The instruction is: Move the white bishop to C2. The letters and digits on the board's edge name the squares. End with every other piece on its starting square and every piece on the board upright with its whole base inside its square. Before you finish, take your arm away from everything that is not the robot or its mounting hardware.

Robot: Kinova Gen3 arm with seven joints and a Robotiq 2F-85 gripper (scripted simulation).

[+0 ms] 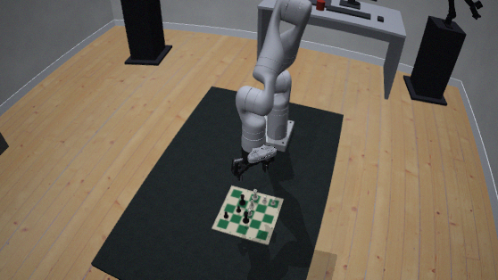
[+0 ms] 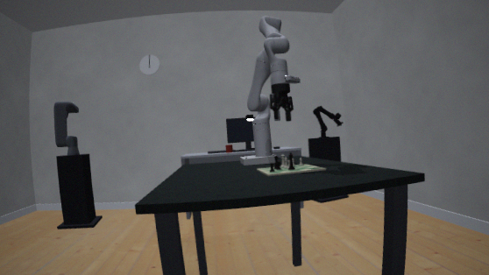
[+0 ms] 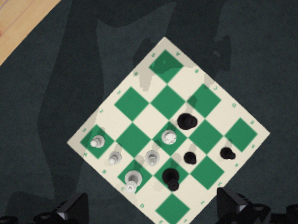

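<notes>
The green and cream chessboard [image 1: 219,224] [image 2: 308,167] [image 3: 150,121] lies on the dark table [image 1: 156,201] [image 2: 245,188]. Several white pieces stand near one corner; one white piece [image 3: 169,137] [image 1: 251,205] stands apart from them on a green square further in, and its shape is too small to tell. Several black pieces [image 3: 186,121] [image 1: 245,217] stand beside it. All pieces look upright. My gripper [image 1: 251,170] [image 2: 283,115] [image 3: 152,205] is open and empty, high above the board's near edge, touching nothing.
The arm's base [image 1: 280,134] stands on the table behind the board. A grey desk [image 1: 357,22] and black pedestals [image 1: 145,31] stand on the wooden floor beyond the table.
</notes>
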